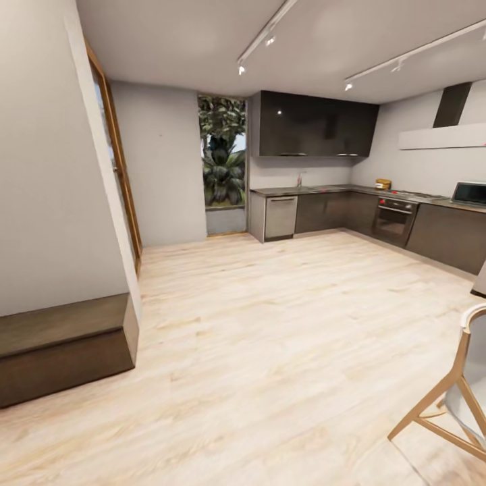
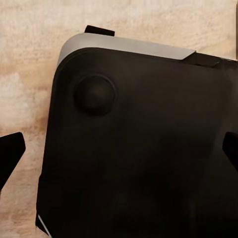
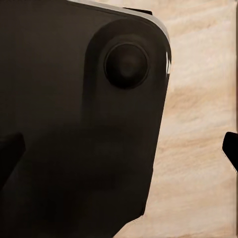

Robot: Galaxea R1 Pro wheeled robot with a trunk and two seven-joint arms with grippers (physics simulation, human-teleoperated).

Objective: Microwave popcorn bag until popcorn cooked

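Observation:
The kitchen lies far across the room in the head view. Its grey countertop [image 1: 337, 190] runs along dark cabinets. The dark microwave [image 1: 470, 194] stands on it at the far right. A small brown thing [image 1: 383, 183], likely the popcorn bag, sits on the counter beside the hob; it is too small to make out, and no popcorn can be seen. In the left wrist view my left gripper [image 2: 119, 153] is open above my black base [image 2: 139, 148]. My right gripper [image 3: 119, 153] is open too, over the base [image 3: 74, 124] and the wooden floor.
Light wooden floor [image 1: 270, 324] stretches to the kitchen. A dark low bench [image 1: 64, 344] juts from the left wall. A wooden chair [image 1: 452, 405] stands at the near right. A built-in oven [image 1: 395, 219] and a steel dishwasher [image 1: 280, 217] sit under the counter.

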